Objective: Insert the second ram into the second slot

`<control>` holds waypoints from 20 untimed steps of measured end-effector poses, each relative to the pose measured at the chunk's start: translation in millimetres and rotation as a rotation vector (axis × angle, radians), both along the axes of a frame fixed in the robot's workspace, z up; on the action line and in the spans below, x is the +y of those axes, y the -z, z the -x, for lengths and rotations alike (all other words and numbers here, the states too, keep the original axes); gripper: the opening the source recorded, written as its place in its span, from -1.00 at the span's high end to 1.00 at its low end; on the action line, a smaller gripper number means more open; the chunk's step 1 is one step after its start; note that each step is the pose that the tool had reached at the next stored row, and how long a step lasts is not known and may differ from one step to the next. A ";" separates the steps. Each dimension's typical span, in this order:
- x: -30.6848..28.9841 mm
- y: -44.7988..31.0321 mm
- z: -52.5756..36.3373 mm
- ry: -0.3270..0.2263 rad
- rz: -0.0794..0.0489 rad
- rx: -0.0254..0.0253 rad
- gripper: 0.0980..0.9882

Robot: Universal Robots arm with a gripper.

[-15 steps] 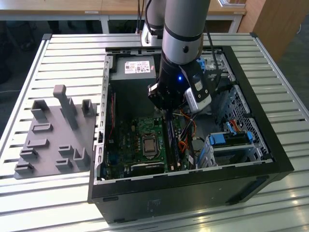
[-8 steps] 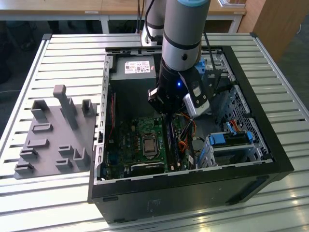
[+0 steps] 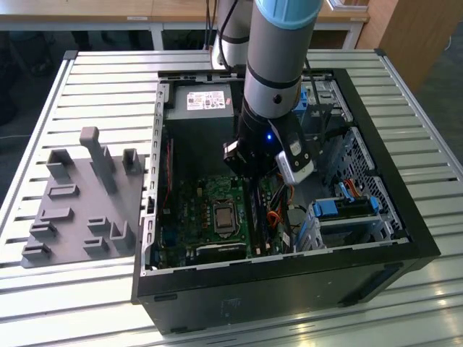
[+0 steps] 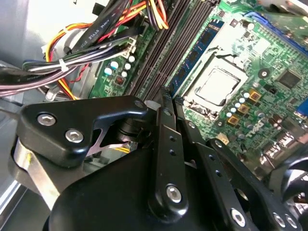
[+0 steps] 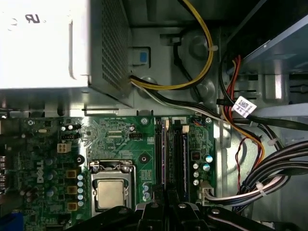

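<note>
Table of pale slats [image 3: 94,79] carries the computer case [image 3: 289,285]; jaws pinched together over memory slots [image 5: 171,154].

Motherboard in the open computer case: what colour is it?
The flat motherboard is green; first wrist view shows it best.

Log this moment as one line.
arm: inside open PC case | hand: at the RAM slots | blue RAM stick: standing in slot nearest CPU socket

Glare bleaches the power supply [image 5: 43,43] in the first wrist view; the case [image 3: 253,296] sits shadowed.
</note>
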State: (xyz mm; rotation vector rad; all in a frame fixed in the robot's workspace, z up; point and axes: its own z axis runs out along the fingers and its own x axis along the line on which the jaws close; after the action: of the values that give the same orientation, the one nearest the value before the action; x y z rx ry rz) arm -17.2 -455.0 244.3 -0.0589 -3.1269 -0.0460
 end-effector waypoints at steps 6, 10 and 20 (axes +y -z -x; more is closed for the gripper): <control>0.0 6.2 -1.2 0.000 0.000 0.0023 0.91; -0.5 7.2 -1.3 0.000 -0.001 0.0023 0.91; -9.0 14.9 -1.4 0.000 -0.005 0.0040 0.91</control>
State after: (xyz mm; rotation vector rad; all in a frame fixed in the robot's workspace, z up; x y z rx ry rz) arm -15.8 -464.1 229.4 -0.0588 -3.1227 -0.0542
